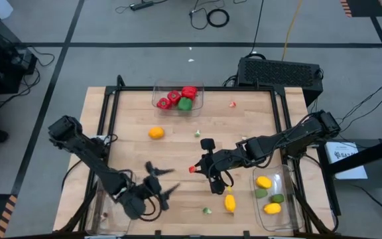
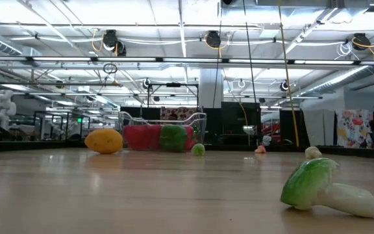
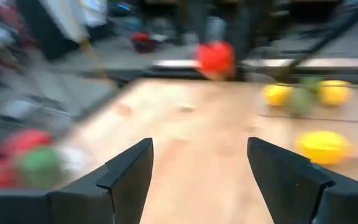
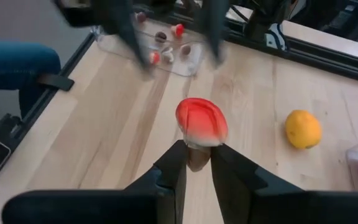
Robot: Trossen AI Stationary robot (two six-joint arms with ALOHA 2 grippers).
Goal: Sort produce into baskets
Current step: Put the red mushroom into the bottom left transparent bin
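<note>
From above, the right hand (image 1: 197, 170) sits near the middle of the desk (image 1: 178, 133), pinched shut on a small red-capped mushroom piece (image 1: 191, 169). Its own wrist view shows this best: the 2 dark fingers (image 4: 174, 167) clamp the pale stem while the red cap (image 4: 202, 120) stands above them. The overhead picture gives only a red dot there.

The left hand (image 1: 159, 180) is just beside that mushroom piece, toward the desk's near-left corner, its fingers (image 3: 129, 168) spread apart with nothing between them. Its wrist view is smeared, so the shapes beyond are hard to name.

Far across the desk from the mushroom piece, at the back edge, a clear bin (image 1: 178, 98) holds red and green peppers (image 1: 178, 99). Another bin (image 1: 274, 197), close by on the right, holds lemons and limes (image 1: 264, 182). A third bin shows clearly only in the right wrist view (image 4: 160, 46), holding tiny bits.

An orange (image 1: 156, 133) and a lemon (image 1: 230, 202) lie loose. The low view alone shows a green-and-white vegetable (image 2: 323, 188) up close; both hands are missing from it.
</note>
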